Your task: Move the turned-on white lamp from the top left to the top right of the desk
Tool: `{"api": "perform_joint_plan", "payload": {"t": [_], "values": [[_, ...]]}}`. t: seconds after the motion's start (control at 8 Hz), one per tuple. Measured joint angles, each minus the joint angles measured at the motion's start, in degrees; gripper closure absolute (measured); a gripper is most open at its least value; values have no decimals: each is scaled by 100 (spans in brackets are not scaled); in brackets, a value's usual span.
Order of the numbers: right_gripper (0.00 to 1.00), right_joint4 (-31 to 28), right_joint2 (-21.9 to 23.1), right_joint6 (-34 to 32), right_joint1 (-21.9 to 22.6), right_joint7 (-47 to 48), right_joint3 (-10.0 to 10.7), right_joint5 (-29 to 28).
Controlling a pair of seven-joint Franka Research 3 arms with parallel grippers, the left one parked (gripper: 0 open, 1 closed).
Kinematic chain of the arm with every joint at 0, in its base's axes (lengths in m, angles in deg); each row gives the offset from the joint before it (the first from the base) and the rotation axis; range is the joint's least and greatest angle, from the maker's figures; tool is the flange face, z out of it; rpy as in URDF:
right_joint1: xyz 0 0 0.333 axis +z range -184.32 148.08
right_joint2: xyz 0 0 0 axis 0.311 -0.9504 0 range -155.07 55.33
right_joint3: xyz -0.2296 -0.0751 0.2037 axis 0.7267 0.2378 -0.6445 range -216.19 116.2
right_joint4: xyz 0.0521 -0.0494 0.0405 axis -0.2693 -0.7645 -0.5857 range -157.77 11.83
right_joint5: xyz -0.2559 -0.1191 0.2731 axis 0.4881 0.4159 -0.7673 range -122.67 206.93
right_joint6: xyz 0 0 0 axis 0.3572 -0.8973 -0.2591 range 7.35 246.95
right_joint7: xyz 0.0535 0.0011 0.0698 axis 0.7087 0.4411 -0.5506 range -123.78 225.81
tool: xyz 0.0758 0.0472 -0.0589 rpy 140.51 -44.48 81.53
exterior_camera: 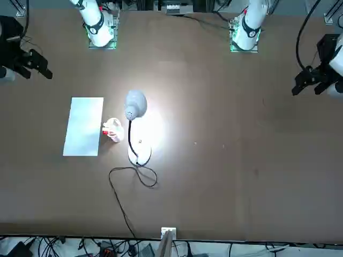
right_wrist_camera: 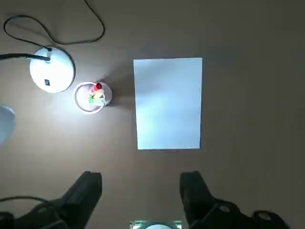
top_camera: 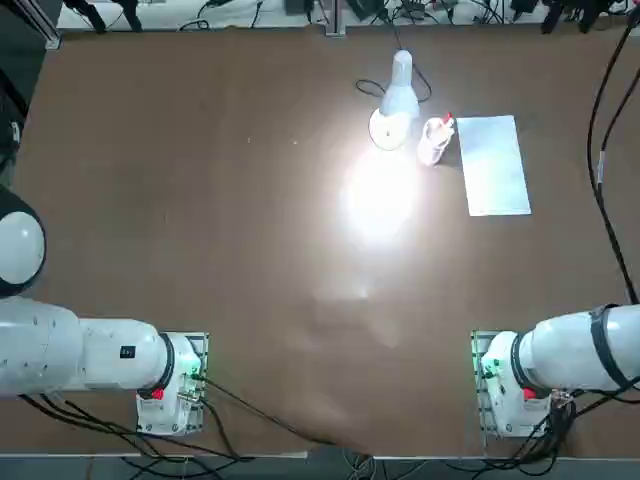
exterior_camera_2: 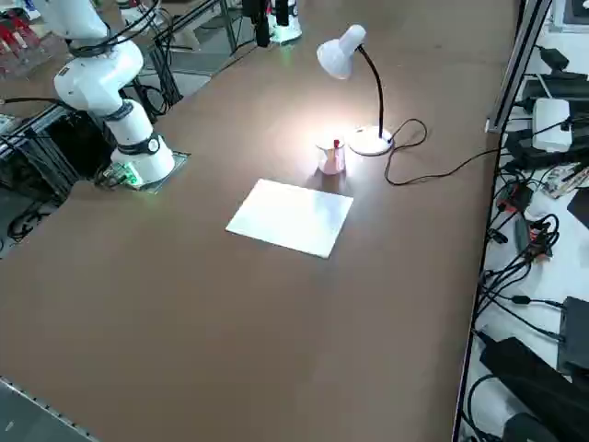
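Observation:
The white lamp [top_camera: 398,95] stands lit at the far side of the brown desk [top_camera: 200,200], a little right of the middle. Its round base [right_wrist_camera: 52,69] rests on the desk, and its head [exterior_camera_2: 339,53] throws a bright patch onto the wood. A thin black cord [exterior_camera: 134,174] loops from the base toward the far edge. My right gripper [right_wrist_camera: 142,188] hangs high above the desk on the robot's side of the white paper, well away from the lamp. It is open, with nothing between its fingers.
A small clear cup [top_camera: 435,138] with red and yellow items stands right beside the lamp base. A white paper sheet [top_camera: 493,165] lies just to its right. Cables and boxes [exterior_camera_2: 538,276] crowd the floor beyond the far edge.

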Motion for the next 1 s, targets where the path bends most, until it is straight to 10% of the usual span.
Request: {"api": "perform_joint_plan", "payload": {"t": [1.0], "values": [[0,164,-317,12,-65,-2,36,-1]]}}
